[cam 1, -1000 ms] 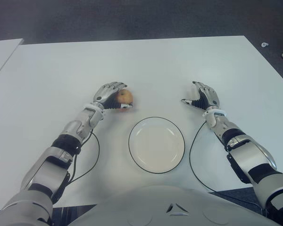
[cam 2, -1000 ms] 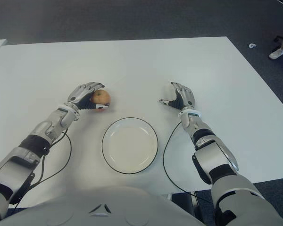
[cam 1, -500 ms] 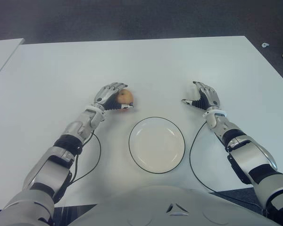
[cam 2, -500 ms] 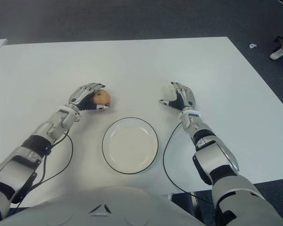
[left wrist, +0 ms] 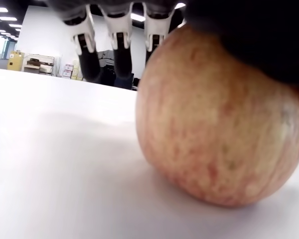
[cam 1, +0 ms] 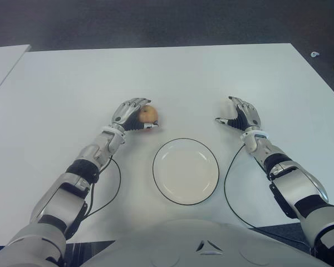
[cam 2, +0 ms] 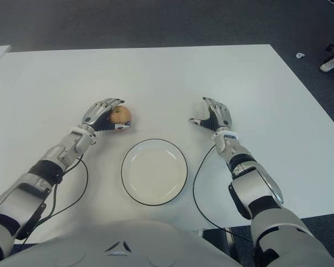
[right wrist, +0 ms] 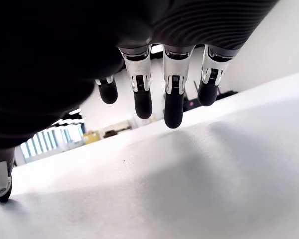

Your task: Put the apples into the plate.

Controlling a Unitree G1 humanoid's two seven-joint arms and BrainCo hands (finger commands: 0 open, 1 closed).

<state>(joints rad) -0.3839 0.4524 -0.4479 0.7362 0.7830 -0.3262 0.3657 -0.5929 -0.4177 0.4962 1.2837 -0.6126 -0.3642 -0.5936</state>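
The round red-yellow apple (cam 1: 148, 115) sits on the white table (cam 1: 72, 89) at the black-rimmed white plate's (cam 1: 185, 170) eleven o'clock, unmoved over the past second, left hand (cam 1: 129, 113) seemingly cupping it unlifted, right hand (cam 1: 240, 116) loosely spread, empty.

White table (cam 1: 172, 78) bearing a black-rimmed plate (cam 1: 185, 171), an apple (cam 1: 148, 115) beside it, two trailing black cables (cam 1: 227, 183).
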